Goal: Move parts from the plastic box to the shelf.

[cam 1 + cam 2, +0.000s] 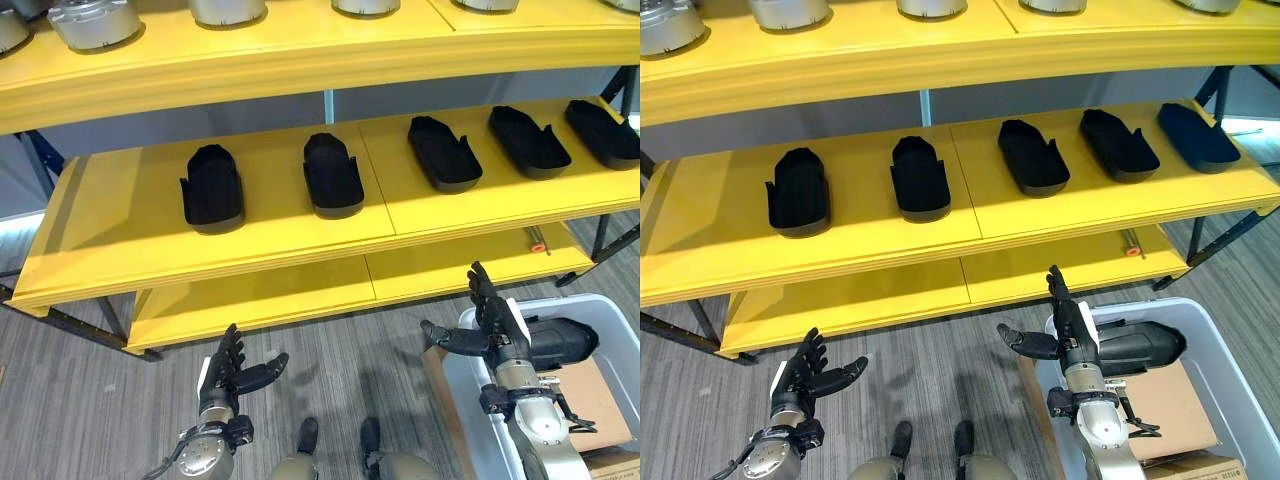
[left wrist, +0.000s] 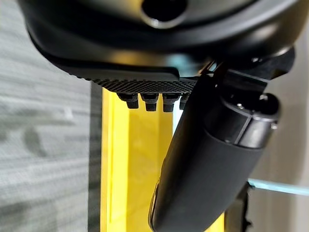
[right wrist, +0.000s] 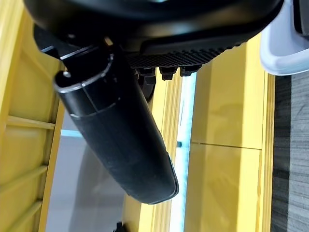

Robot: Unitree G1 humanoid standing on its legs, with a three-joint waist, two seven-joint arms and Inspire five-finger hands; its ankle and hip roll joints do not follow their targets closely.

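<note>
Parts: five black ones (image 1: 333, 176) sit spaced in a row on the yellow shelf's (image 1: 120, 240) middle tier, one more (image 1: 1140, 345) lies in the plastic box (image 1: 1230, 375) just beside the right hand (image 1: 1072, 325), fingers spread and empty, likely lining up a grab; left hand (image 1: 228, 372) relaxed, empty, high over floor.

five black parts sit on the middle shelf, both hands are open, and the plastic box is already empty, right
Not quite. The plastic box is not empty: the right eye view shows one black part in it, just past the right hand. Five parts on the middle shelf and both hands open, left hand included, are correct.
</note>
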